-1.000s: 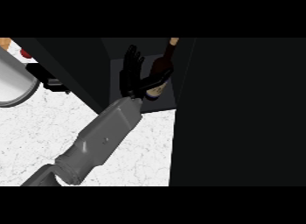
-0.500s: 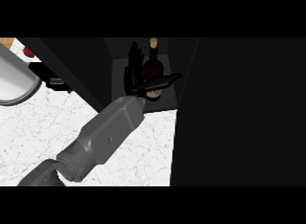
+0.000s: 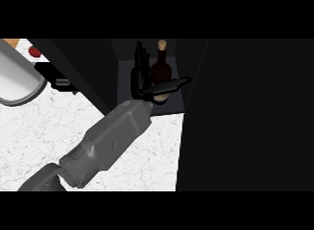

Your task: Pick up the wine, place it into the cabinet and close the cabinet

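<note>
Since earlier: wine (image 3: 162, 67) now upright in cabinet (image 3: 123, 67) | left hand (image 3: 146, 81) fingers straight, thumb spread, bottle apparently released | remaining: withdraw, close cabinet | right hand unseen.

One dark glass wine bottle with a pale cork-coloured top (image 3: 162, 67), upright just beyond the one black hand (image 3: 148, 83) in view, inside one dark open cabinet (image 3: 252, 112). One large white-grey cylinder (image 3: 10, 78) and one small red round object (image 3: 34, 51), both well left of the hand. One white speckled counter top (image 3: 47, 130) below the hand.
</note>
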`<state>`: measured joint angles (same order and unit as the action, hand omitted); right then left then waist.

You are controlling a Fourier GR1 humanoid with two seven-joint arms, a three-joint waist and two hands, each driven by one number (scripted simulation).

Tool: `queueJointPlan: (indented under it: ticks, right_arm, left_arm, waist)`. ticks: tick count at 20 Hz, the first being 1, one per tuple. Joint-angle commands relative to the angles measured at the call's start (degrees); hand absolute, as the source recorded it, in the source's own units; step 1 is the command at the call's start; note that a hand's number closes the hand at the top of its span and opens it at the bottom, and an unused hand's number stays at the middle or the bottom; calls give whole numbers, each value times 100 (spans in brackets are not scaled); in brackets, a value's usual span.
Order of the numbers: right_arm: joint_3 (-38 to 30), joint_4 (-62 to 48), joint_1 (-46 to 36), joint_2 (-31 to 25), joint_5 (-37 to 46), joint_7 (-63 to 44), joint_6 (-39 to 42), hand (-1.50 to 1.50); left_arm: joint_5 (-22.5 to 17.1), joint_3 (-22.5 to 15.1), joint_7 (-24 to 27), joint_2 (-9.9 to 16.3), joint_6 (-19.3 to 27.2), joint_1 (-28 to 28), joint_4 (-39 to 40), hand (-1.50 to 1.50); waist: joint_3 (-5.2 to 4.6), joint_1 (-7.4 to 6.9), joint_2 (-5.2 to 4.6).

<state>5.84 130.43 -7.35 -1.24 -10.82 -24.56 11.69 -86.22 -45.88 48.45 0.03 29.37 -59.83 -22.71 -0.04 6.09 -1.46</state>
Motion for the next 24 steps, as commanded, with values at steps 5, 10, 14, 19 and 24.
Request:
queueJointPlan:
  ticks: [5, 10, 14, 19, 24]
  right_arm:
    - [-114, 163, 363, -150, -159, 52, 182, -150]
    - [-51, 316, -25, -75, -162, -426, -125, -150]
    - [-107, 99, -76, -53, 53, -335, -210, -150]
    - [-146, 670, 247, -91, -123, -608, -271, -150]
    - [-166, 425, 147, -94, 118, -456, -311, -150]
  left_arm:
    - [-236, -229, 258, -2, -281, 281, -295, -150]
    - [-325, -509, 383, -2, -233, 376, -774, -150]
    - [-227, -759, 289, -2, 69, 429, -1081, -150]
    - [72, -772, 682, -2, 74, 987, -1399, -150]
    - [615, -524, 489, -1, 131, 1235, -1615, -150]
  waist:
    - [4, -65, 24]
    - [0, -217, 62]
    - [3, -376, 99]
    - [3, -462, 133]
    - [4, -566, 146]
